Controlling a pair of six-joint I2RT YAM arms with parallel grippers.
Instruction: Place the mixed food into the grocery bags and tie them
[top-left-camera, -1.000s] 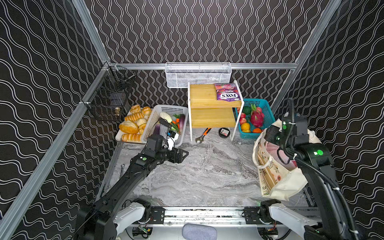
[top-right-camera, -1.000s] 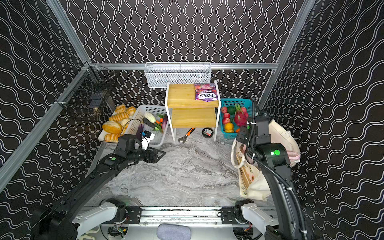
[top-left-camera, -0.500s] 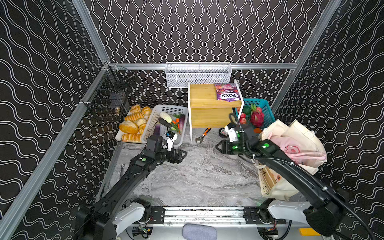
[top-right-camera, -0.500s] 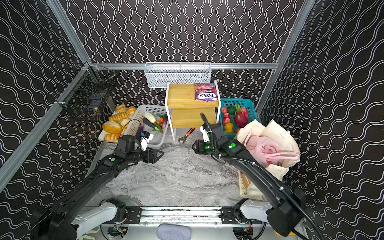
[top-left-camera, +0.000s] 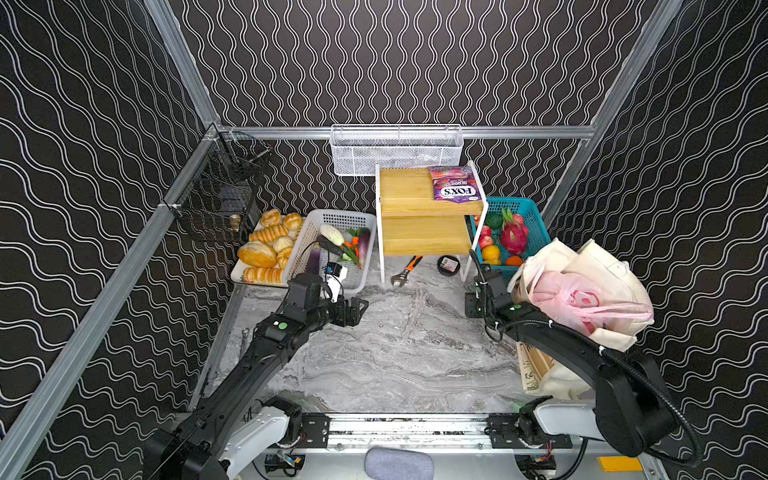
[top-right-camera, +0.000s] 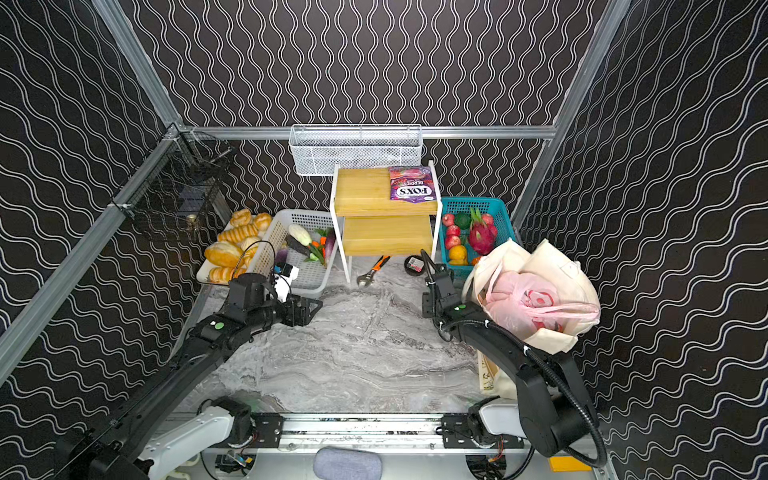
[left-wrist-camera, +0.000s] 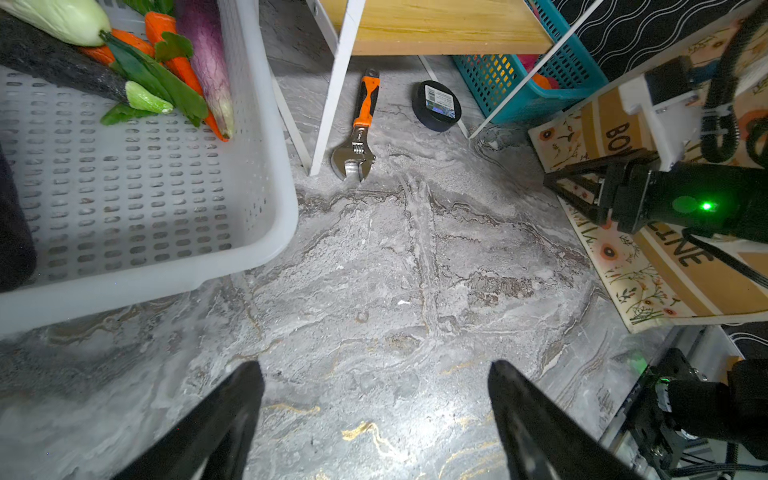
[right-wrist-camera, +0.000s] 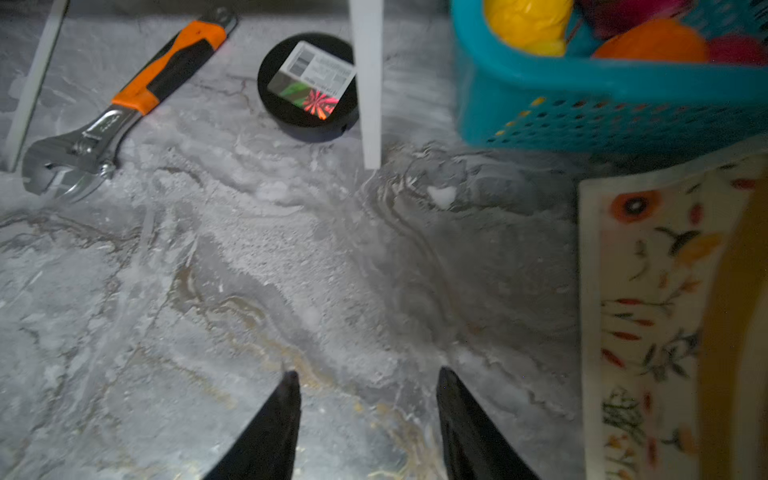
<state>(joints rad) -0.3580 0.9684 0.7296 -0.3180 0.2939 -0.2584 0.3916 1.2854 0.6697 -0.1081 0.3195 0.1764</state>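
Top views show purple snack packet (top-left-camera: 456, 185), lettering upside down

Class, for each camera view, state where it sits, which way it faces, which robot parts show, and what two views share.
Top views: high behind the arms, looking down over the table; left arm and right arm show.
Left wrist: on left arm, facing the wrench; open left gripper shows.
Right wrist: on right arm, facing the wrench; open right gripper shows.
Shared: both wrist views show wrench and black tin.
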